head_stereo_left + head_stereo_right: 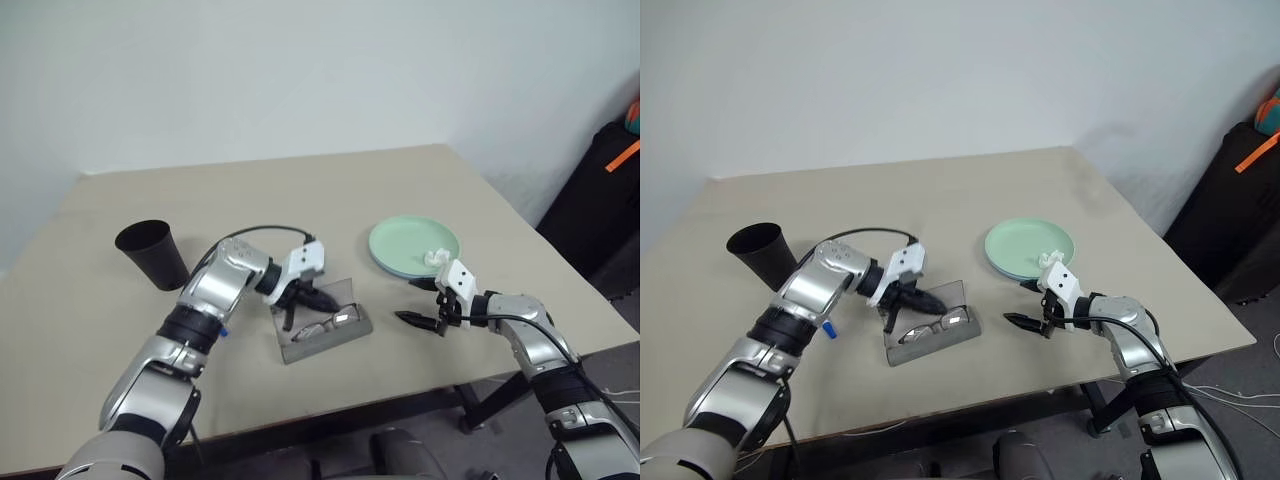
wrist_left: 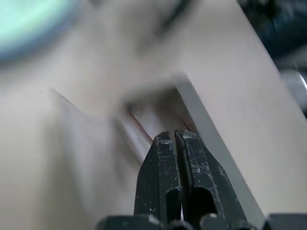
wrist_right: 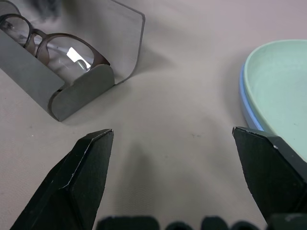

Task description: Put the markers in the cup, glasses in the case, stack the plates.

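Glasses (image 1: 333, 322) lying in the open grey case (image 1: 325, 338), left gripper (image 1: 318, 298) hovering closed just above, apparently not touching, right gripper (image 1: 421, 303) spread empty to the right, near stacked plates (image 1: 402, 245).

The table (image 1: 300, 190) has a smooth, matt beige top. The cup (image 1: 152, 252) is matt black. The case (image 3: 72, 88) looks like smooth grey plastic, and the glasses (image 3: 57, 48) in it have thin dark metal rims and clear, shiny lenses. The green plate (image 1: 405, 240) is smooth with a dull sheen. The fingers (image 2: 192, 177) of the left gripper (image 2: 175, 136) are scuffed black plastic.
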